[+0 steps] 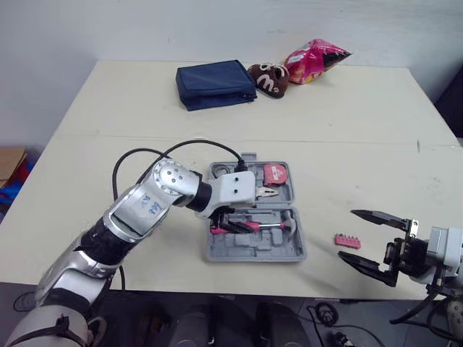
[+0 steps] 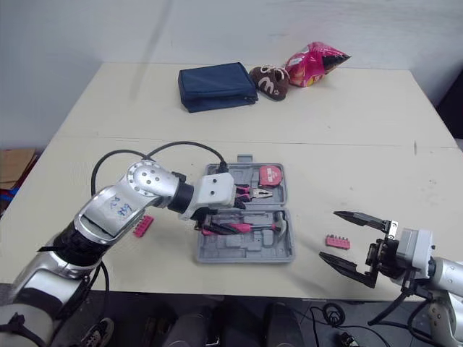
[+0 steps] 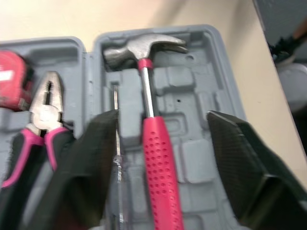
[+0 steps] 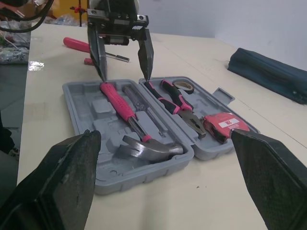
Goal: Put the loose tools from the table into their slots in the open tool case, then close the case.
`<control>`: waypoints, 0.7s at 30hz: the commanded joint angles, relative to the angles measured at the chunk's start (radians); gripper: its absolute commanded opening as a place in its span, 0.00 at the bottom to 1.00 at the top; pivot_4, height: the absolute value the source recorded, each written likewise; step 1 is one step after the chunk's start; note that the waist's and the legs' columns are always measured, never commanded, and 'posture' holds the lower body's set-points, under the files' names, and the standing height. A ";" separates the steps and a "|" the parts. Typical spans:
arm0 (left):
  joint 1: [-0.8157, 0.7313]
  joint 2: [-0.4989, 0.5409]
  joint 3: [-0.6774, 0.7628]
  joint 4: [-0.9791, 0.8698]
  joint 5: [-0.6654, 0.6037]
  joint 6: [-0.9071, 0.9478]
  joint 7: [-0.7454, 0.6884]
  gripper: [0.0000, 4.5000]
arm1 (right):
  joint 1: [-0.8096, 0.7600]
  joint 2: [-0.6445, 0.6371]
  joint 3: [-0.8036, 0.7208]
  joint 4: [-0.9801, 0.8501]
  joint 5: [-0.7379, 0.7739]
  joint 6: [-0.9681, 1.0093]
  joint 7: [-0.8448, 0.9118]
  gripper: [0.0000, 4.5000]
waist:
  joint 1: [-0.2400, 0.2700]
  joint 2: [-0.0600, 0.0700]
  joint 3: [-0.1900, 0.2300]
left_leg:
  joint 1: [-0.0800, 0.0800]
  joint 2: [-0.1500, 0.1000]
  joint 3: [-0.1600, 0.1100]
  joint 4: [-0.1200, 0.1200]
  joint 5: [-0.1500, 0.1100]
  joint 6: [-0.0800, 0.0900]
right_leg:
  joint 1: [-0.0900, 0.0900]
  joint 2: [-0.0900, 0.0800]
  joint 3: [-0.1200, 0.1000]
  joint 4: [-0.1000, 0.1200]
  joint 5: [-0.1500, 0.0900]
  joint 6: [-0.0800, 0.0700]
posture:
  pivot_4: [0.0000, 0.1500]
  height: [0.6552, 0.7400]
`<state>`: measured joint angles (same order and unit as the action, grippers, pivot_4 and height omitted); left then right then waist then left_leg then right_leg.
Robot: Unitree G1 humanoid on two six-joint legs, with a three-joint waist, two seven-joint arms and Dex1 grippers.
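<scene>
Your left gripper (image 4: 124, 76) hangs over the open tool case (image 1: 253, 251) in the middle of the head view. Its fingers are about half open, one on each side of the pink handle of the hammer (image 3: 160, 163), and they grasp nothing. The hammer lies in the case's lower half beside a thin screwdriver (image 3: 115, 143). The pliers (image 3: 45, 105) and red tape measure (image 1: 274, 173) lie in the upper half. Your right gripper (image 1: 348, 233) sits at the lower right of the frame, spread and also empty. It is just beside a small pink bit holder (image 1: 347, 241) loose on the table (image 1: 145, 108). A second pink bit strip (image 2: 142, 225) lies left of the case, near your left forearm.
</scene>
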<state>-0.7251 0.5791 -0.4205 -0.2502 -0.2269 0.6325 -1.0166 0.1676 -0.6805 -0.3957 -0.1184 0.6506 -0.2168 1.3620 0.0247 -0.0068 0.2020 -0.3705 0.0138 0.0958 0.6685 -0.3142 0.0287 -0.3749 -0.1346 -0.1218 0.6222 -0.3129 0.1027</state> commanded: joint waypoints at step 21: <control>0.150 -0.183 -0.037 0.234 0.130 -0.193 0.065 0.01 | 0.006 0.003 -0.020 -0.002 0.004 -0.015 -0.012 1.00 | 0.001 0.000 0.000 | 0.000 0.000 0.000 0.001 0.000 0.001 | 0.001 0.000 0.000 0.001 0.000 0.000 | 1.00 1.00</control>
<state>-0.5826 0.3925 -0.4315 -0.0267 -0.1274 0.4165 -0.9543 0.1693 -0.6804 -0.3935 -0.1109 0.6471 -0.2177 1.3563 0.0255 -0.0067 0.2017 -0.3698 0.0136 0.0960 0.6694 -0.3146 0.0294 -0.3740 -0.1348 -0.1223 0.6227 -0.3128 0.1028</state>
